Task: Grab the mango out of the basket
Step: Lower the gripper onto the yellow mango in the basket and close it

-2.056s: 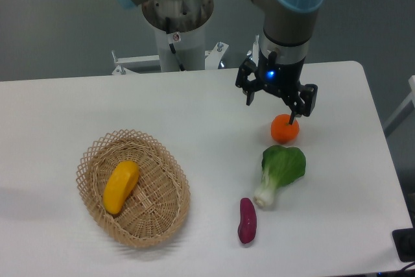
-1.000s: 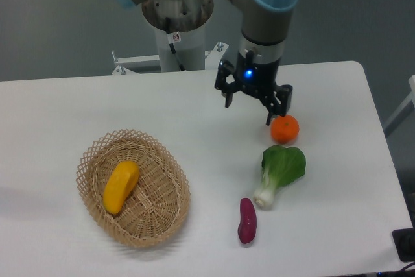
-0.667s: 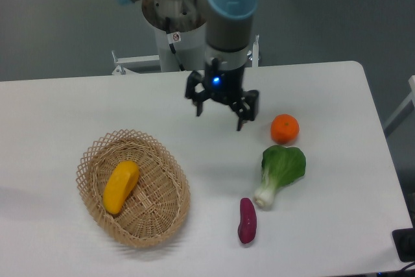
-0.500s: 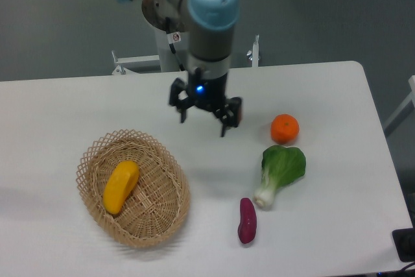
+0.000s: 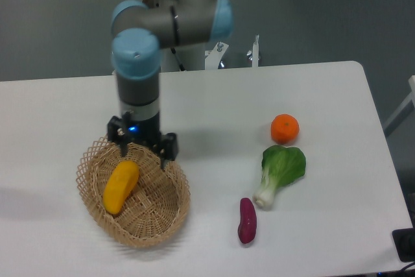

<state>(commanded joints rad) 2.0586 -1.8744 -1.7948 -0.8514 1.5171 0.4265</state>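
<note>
The mango (image 5: 120, 187) is lying in the left half of the wicker basket (image 5: 170, 209), its long axis slanting, upper end just below and slightly left of the fingers (image 5: 124, 148). The gripper (image 5: 142, 151) is hanging over the basket's far rim, pointing straight down, with its fingers spread wide and holding nothing; one is poised above the mango's upper end, the other over the rim further right. The basket is sitting on the white desk (image 5: 214, 102), beneath the fingers. Well off to the right of them an orange (image 5: 284, 128) is resting on the desk, with a bok choy (image 5: 280, 171) just in front of it and a purple sweet potato (image 5: 247, 220) nearer the front edge.
</note>
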